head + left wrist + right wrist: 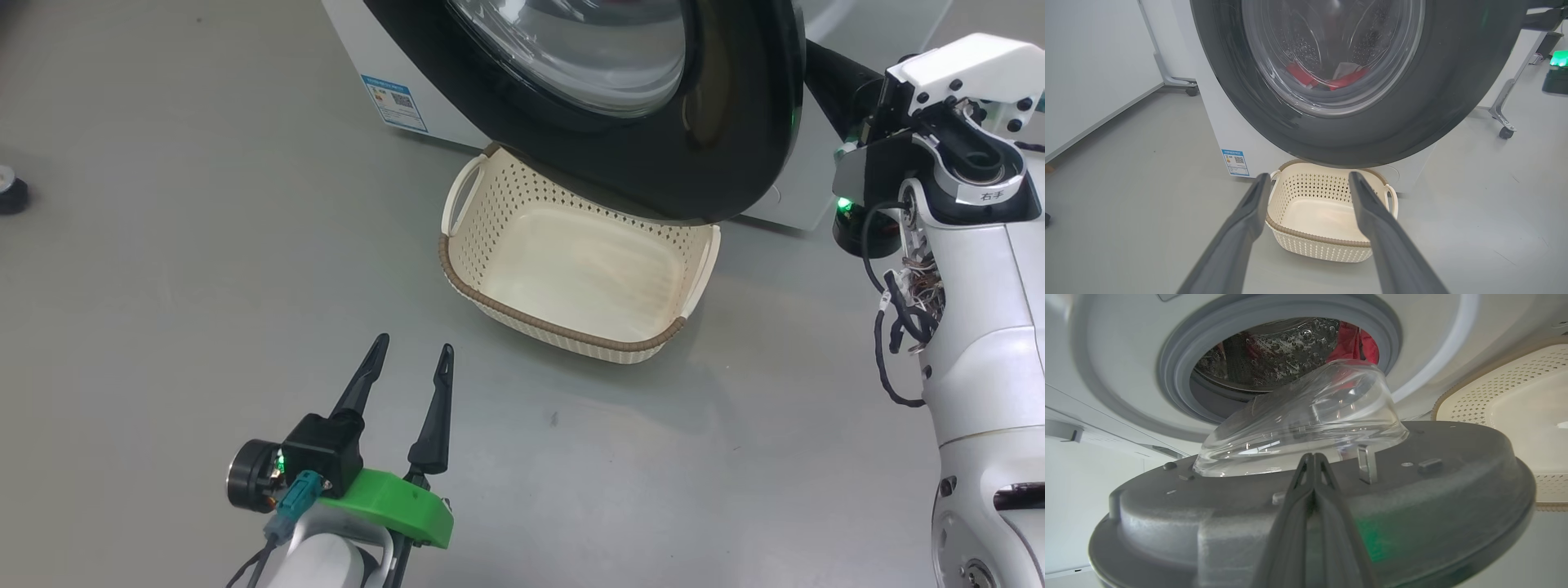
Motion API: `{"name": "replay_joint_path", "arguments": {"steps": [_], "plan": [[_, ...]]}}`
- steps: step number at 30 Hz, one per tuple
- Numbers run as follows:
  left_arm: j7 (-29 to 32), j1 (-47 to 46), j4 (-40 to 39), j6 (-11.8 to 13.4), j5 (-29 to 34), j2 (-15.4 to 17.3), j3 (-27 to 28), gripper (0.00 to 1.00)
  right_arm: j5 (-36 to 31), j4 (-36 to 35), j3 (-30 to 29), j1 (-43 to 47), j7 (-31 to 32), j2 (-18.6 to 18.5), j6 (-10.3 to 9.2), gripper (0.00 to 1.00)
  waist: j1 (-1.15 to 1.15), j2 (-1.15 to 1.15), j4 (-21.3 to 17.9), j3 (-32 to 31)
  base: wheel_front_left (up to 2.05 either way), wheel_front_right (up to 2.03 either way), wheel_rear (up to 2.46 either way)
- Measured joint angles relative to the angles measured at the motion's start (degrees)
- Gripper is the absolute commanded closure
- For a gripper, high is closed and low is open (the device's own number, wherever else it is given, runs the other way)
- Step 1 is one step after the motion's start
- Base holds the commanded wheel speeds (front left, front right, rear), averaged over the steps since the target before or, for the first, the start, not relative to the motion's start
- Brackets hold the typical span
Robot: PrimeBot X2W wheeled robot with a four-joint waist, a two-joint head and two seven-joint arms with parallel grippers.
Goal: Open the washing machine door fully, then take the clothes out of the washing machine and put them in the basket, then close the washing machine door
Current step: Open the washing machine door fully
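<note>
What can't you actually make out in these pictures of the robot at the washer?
- Clothes: left wrist view, the washing machine door's glass warps them; how many pieces is unclear.
- Basket: head view, the door covers its far edge.
- Right gripper: right wrist view, shut by the door's inner face; touching it or not is unclear.
- Blue sticker: head view, print too small to read.
</note>
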Motion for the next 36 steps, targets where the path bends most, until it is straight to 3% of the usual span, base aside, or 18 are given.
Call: {"name": "replay_joint_path", "arguments": {"steps": [20, 36], "plan": [[0.0, -0.2, 0.4, 0.0, 0.0, 0.0, 0.5, 0.0, 1.2, 6.3, 2.2, -2.3, 3.6, -0.1, 0.0, 1.0, 0.0, 0.0, -0.1, -1.2, 0.0, 0.0, 0.0], [0.0, -0.2, 1.5, 0.0, 0.1, 0.0, 0.5, 0.0, 4.2, 7.1, 4.3, 0.6, 7.3, 0.1, 0.0, 1.0, 0.0, 0.0, -0.5, -3.9, 0.0, 0.0, 0.0]]}}
